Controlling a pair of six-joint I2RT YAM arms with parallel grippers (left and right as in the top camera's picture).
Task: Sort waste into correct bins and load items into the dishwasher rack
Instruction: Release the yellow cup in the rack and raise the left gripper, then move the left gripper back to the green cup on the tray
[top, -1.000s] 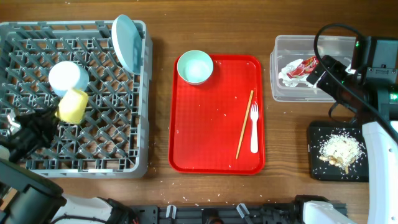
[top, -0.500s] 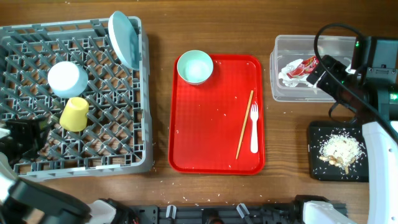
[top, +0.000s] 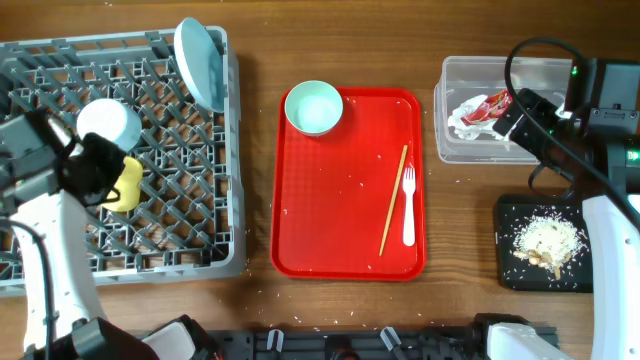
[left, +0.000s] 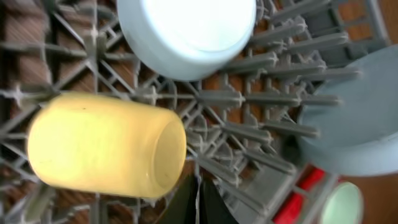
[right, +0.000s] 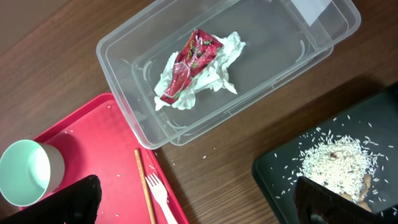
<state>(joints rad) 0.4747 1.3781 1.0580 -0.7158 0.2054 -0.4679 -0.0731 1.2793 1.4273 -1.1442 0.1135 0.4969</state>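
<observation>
We see the left end effector (left: 196, 198) swung back over the dishwasher rack (top: 190, 245), at 9 o'clock of the yellow cup (left: 106, 146), seemingly clenched and empty. The cup lies sideways in the rack, so we judge a re-seat is coming. The right end effector (right: 196, 199) hangs released; fork (top: 408, 205) and chopstick (top: 393, 200) are unloaded.

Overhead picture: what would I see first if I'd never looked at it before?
The bright red serving tray in the middle of the table grabs the eye, with a white fork and a wooden chopstick lying side by side on it. Next comes the big grey rack on the left, where a yellow cup lies on its side.
</observation>
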